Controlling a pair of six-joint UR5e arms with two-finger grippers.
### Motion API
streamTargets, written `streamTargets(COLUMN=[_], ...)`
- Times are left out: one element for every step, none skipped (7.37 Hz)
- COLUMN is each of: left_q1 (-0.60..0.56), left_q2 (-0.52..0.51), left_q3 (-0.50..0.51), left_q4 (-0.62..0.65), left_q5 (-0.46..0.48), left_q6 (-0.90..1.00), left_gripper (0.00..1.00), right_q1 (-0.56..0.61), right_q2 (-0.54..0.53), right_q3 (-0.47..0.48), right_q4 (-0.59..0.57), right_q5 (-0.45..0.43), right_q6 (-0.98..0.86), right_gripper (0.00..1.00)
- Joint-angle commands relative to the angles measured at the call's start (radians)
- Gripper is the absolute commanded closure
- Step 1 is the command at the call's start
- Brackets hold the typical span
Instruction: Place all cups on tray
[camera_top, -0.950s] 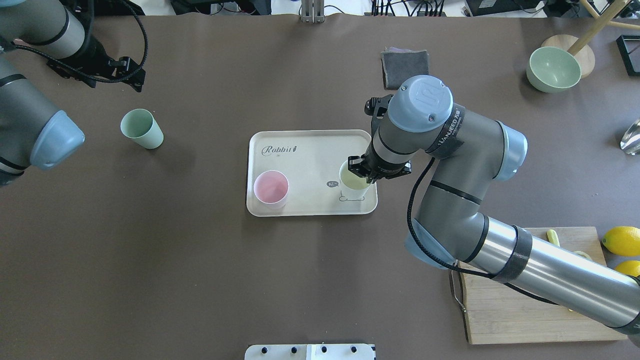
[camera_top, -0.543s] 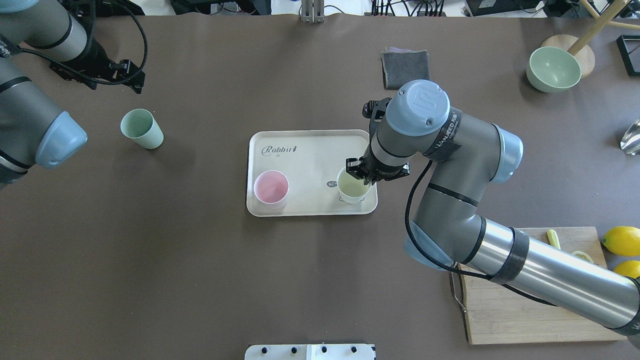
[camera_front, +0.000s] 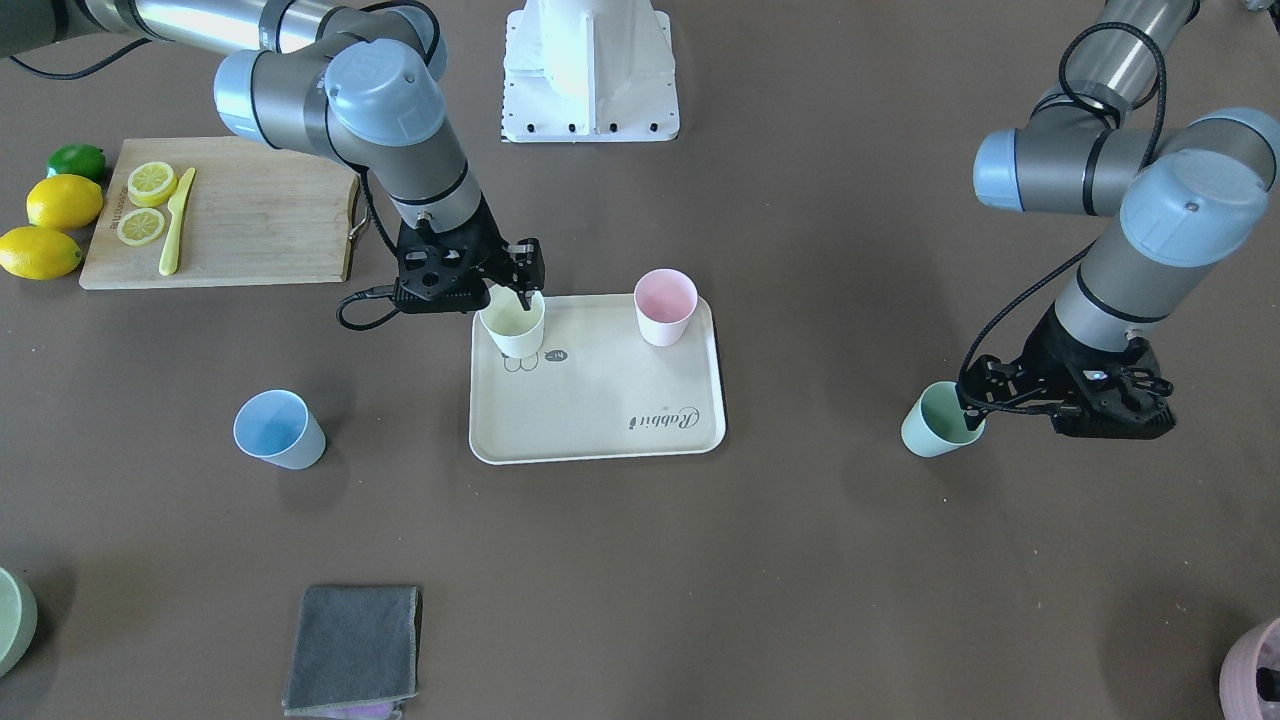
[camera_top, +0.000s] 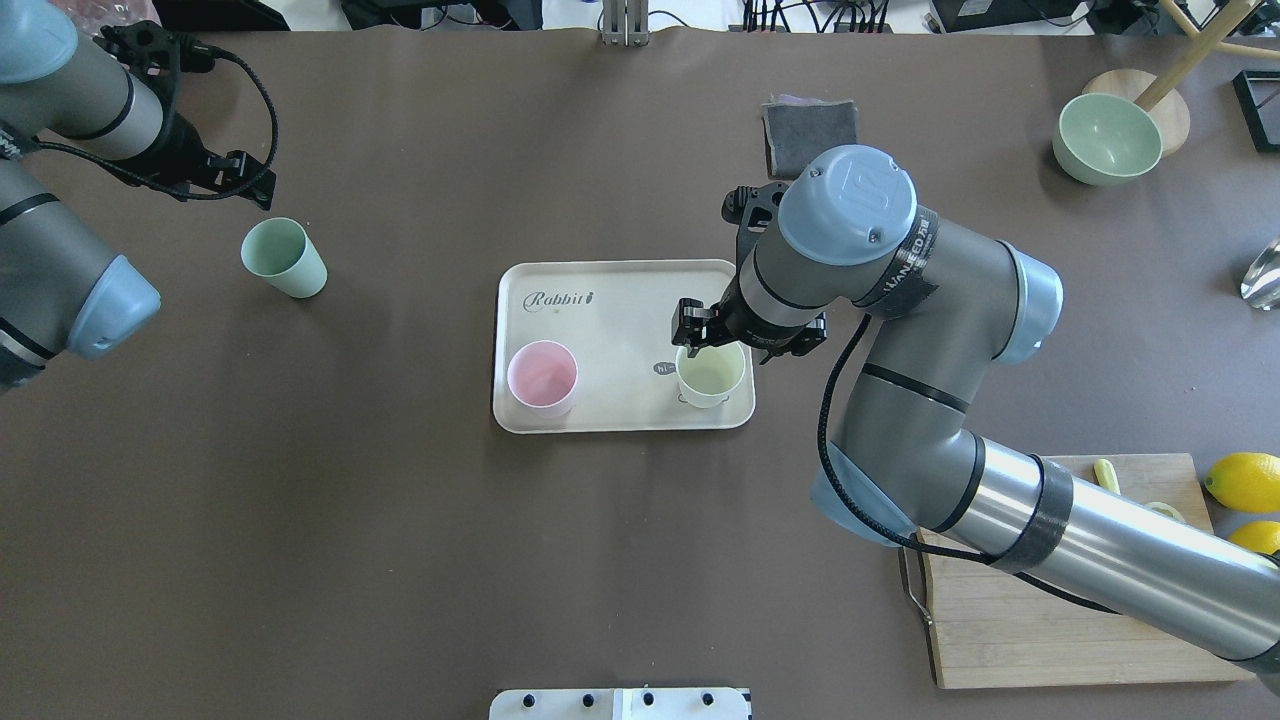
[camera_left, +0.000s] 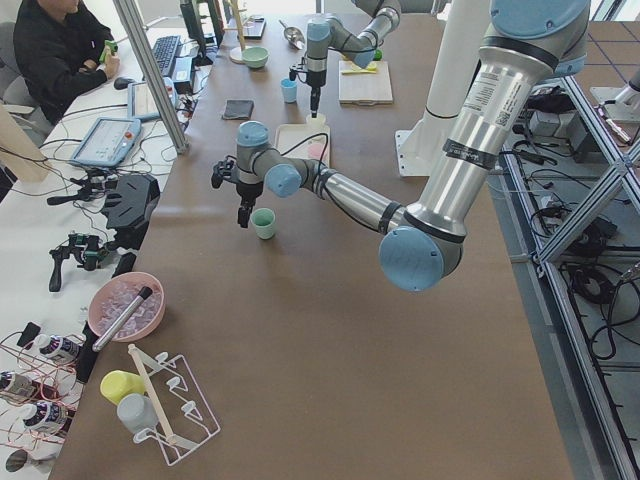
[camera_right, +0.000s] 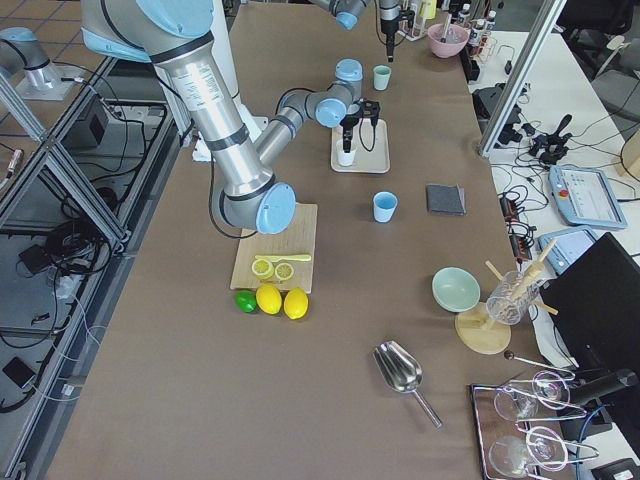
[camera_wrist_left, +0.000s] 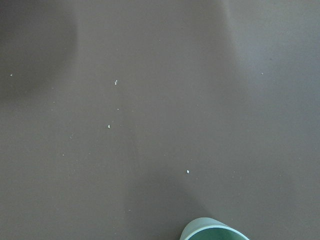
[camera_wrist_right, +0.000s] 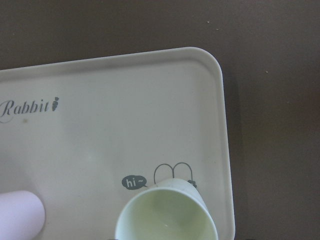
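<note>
The cream tray (camera_top: 600, 300) lies mid-table. The pink cup (camera_top: 541, 378) and the pale yellow cup (camera_top: 712, 372) stand upright on it. My right gripper (camera_top: 745, 335) hangs open just over the yellow cup's far rim; in the front view (camera_front: 512, 293) one finger sits beside the rim. The mint green cup (camera_top: 283, 257) stands on the table at the left. My left gripper (camera_top: 250, 180) is open just beyond it, close to its rim in the front view (camera_front: 975, 402). The light blue cup (camera_front: 278, 430) stands on the table; my right arm hides it in the overhead view.
A wooden cutting board (camera_front: 250, 215) with lemon slices and a yellow knife lies near my right arm, with lemons (camera_front: 60, 200) beside it. A grey cloth (camera_top: 810, 130) lies beyond the tray. A pale green bowl (camera_top: 1105, 138) stands far right. A mauve pot (camera_front: 1255, 665) stands far left.
My right gripper lowered the tilted yellow cup onto the tray and opened, and the cup now stands upright. My left gripper moved closer to the mint cup.
</note>
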Motion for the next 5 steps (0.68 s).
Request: streamTargets(left_q1=[0.021,0.044,0.077,0.099,0.102], left_q2=[0.056,0.062,0.058,0.055,0.059], left_q3=[0.006,0.006,0.006,0.008,0.008], left_q4=[-0.087,-0.103,-0.103,-0.105,-0.105], left_q5=[0.001,0.001,0.001,0.005,0.008], left_q6=[-0.013,-0.033,-0.074,-0.082,-0.084], left_gripper=[0.02,0.02,0.03,0.09,0.23], right_q1=[0.010,0.022,0.053,0.094,0.133], right_q2=[-0.004,-0.004,-0.005,-0.011,-0.010], right_q3=[0.057,0.077,0.088,0.097,0.113], right_q4=[-0.052,-0.078,-0.092,-0.099,-0.127], right_q5=[0.004,0.013,0.050,0.093,0.131], right_q6=[0.001,-0.001,-0.001,-0.002,-0.008], right_gripper=[0.00,0.00,0.00,0.00,0.00])
